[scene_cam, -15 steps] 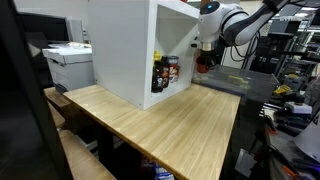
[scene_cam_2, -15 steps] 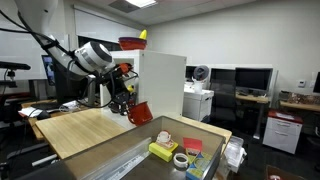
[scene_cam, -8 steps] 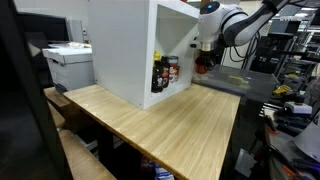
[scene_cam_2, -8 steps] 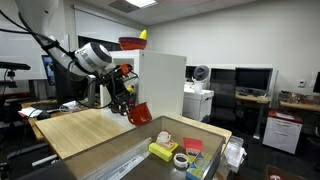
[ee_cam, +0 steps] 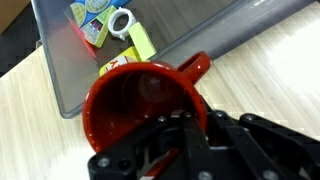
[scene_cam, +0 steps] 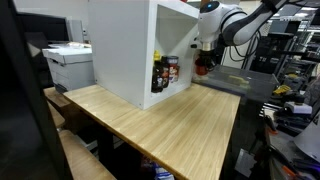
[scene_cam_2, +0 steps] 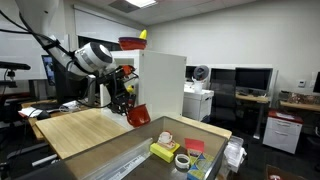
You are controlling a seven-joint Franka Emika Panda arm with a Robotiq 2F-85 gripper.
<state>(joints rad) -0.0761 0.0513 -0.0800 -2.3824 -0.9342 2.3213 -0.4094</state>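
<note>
Wrist view, end effector (ee_cam: pixel 186 128) clenched on red cup (ee_cam: pixel 125 100) rim, over table (ee_cam: pixel 282 62) edge, grey bin (ee_cam: pixel 190 25) alongside

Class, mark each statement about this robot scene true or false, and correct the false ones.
1. The jaws are shut on the red mug. True.
2. The mug has no handle. False: its handle shows in the wrist view.
3. The grey bin is empty. False: it holds a tape roll and a yellow box, among other things.
4. The white cabinet has containers inside its open side. True.
</note>
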